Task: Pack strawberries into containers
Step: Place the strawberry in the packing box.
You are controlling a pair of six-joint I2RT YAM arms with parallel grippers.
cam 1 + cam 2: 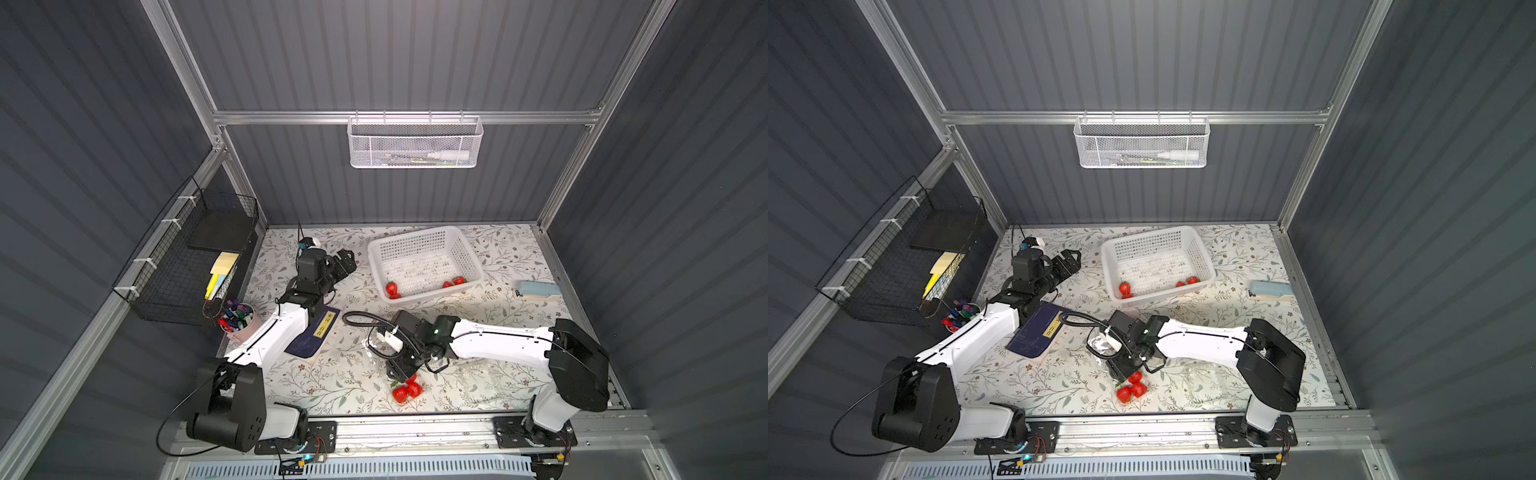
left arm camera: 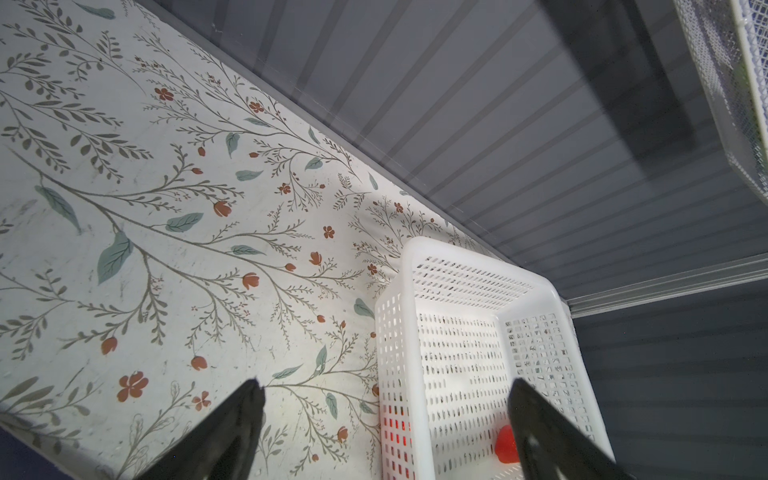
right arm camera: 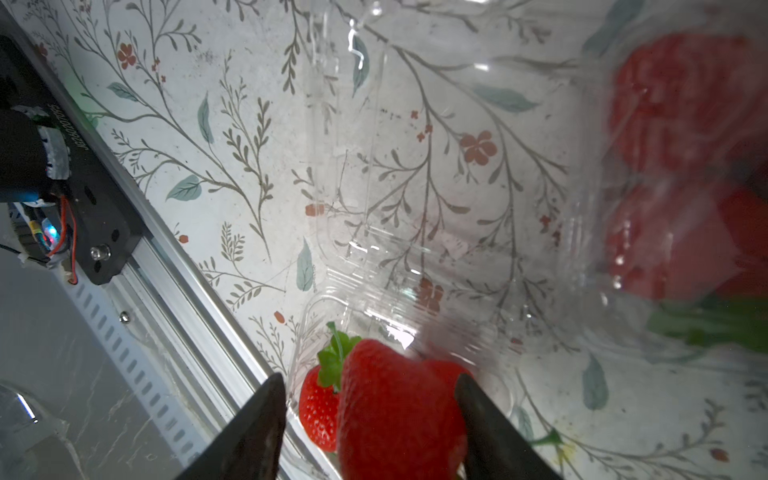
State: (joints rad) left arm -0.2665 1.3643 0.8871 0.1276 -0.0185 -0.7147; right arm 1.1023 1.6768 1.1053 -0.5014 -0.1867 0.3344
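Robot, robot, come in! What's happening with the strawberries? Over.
Left gripper open, empty, by basket. Right gripper open, strawberry between jaws, over container. Nothing in the way.

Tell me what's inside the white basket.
In the white basket, two strawberries lie at one near corner, two more at the other. Its near wall may hide others.
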